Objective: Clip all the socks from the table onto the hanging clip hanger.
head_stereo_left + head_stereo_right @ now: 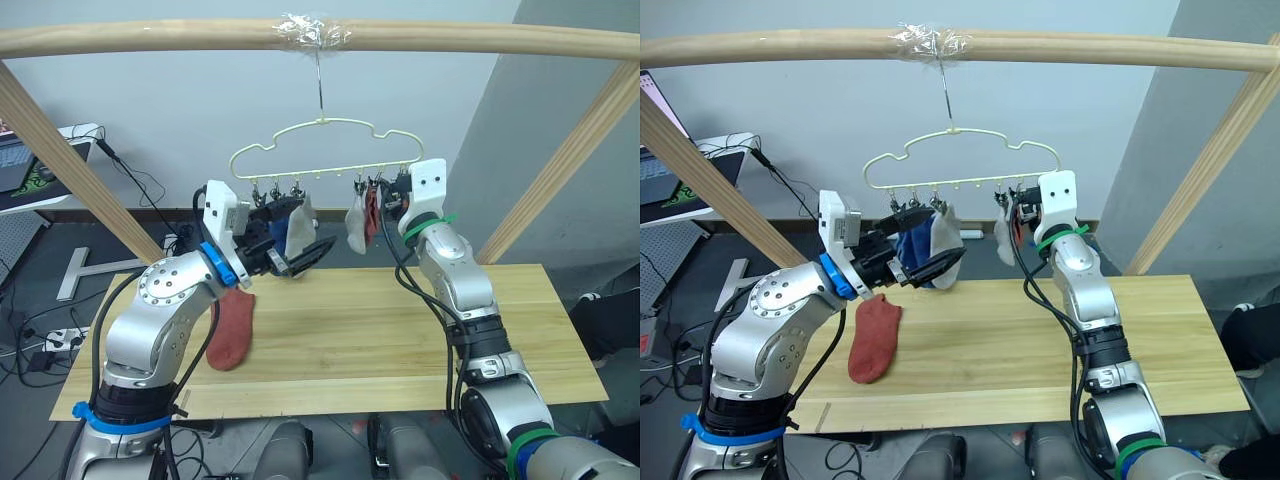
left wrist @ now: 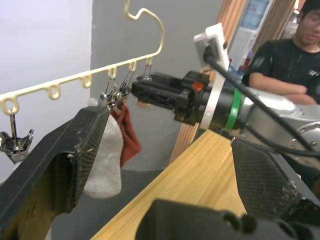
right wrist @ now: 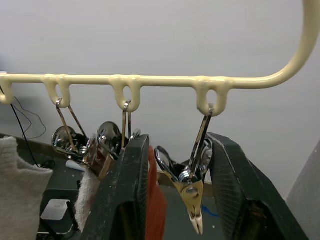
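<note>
Your clip hanger (image 1: 322,150) hangs by its hook from the wooden pole (image 1: 150,38) across the top of the frame, above the far edge of the tabletop (image 1: 400,340). Four socks are on it. On its left half a blue sock (image 1: 912,243) and a light grey sock (image 1: 943,238) dangle side by side, touching each other. On its right half a second light grey sock (image 1: 355,225) hangs just left of a rust-red sock (image 1: 371,212), the two overlapping.

Your right pincer (image 3: 185,165) is raised to the right end of the hanger. Its two fingers stand apart on either side of the last metal clip (image 3: 190,185), which hangs bare with its tip pointing down between them. You cannot tell whether the finger pads are touching that clip. The rust-red sock on the hanger shows just beside one finger.

Your left pincer (image 1: 300,258) is held up near the left half of the hanger, just in front of the blue and grey socks. Its fingers are spread wide and carry nothing.

One rust-red sock on the tabletop (image 1: 233,328) lies flat at the left end, lengthwise from far to near, partly behind your left forearm.

A person in a dark shirt (image 2: 287,65) sits beyond the right end of the tabletop.
</note>
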Tool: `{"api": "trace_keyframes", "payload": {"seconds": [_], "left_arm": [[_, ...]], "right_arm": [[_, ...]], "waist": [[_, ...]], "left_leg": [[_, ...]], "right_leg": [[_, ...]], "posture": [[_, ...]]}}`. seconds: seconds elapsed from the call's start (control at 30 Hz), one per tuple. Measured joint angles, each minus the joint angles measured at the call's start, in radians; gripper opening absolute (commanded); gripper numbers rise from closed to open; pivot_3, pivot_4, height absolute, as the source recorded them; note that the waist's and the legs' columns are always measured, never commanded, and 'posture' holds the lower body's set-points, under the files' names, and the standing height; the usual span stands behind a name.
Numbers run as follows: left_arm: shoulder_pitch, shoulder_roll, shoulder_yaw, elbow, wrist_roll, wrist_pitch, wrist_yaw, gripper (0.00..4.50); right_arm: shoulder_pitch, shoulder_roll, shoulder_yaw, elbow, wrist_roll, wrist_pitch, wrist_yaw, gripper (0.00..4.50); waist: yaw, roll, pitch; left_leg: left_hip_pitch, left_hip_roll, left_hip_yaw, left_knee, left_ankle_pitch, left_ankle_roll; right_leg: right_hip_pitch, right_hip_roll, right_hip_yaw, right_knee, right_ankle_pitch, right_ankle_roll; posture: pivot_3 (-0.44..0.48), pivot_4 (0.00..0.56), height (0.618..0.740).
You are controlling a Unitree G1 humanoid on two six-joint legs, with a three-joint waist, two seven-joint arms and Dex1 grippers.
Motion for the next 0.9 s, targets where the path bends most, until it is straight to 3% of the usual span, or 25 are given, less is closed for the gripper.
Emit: {"api": "trace_keyframes", "payload": {"seconds": [0.5, 0.6, 0.73, 0.9], "left_arm": [[-0.012, -0.001, 0.000, -0.006, -0.002, 0.000, 0.009, 4.50], [-0.012, -0.001, 0.000, -0.010, -0.002, 0.001, 0.010, 4.50], [-0.012, -0.001, 0.000, -0.011, -0.002, 0.002, 0.010, 4.50], [-0.009, -0.001, 0.000, -0.011, -0.002, 0.003, 0.012, 4.50]], "right_arm": [[-0.013, 0.003, -0.016, 0.010, 0.002, -0.010, 0.007, 1.78], [-0.013, 0.003, -0.016, 0.011, 0.003, -0.010, 0.007, 1.20], [-0.013, 0.002, -0.017, 0.011, 0.004, -0.013, 0.009, 0.03], [-0.013, -0.005, -0.018, 0.011, 0.004, -0.014, 0.021, 0.01]], "waist": [[0.000, 0.000, 0.000], [0.000, 0.000, 0.000], [0.000, 0.000, 0.000], [0.000, 0.000, 0.000]], "left_leg": [[0.000, 0.000, 0.000, 0.000, 0.000, 0.000], [0.000, 0.000, 0.000, 0.000, 0.000, 0.000], [0.000, 0.000, 0.000, 0.000, 0.000, 0.000], [0.000, 0.000, 0.000, 0.000, 0.000, 0.000]], "right_leg": [[0.000, 0.000, 0.000, 0.000, 0.000, 0.000], [0.000, 0.000, 0.000, 0.000, 0.000, 0.000], [0.000, 0.000, 0.000, 0.000, 0.000, 0.000], [0.000, 0.000, 0.000, 0.000, 0.000, 0.000]], "posture": [[0.073, 0.201, 0.740], [0.073, 0.201, 0.740], [0.072, 0.200, 0.740], [0.065, 0.198, 0.740]]}}
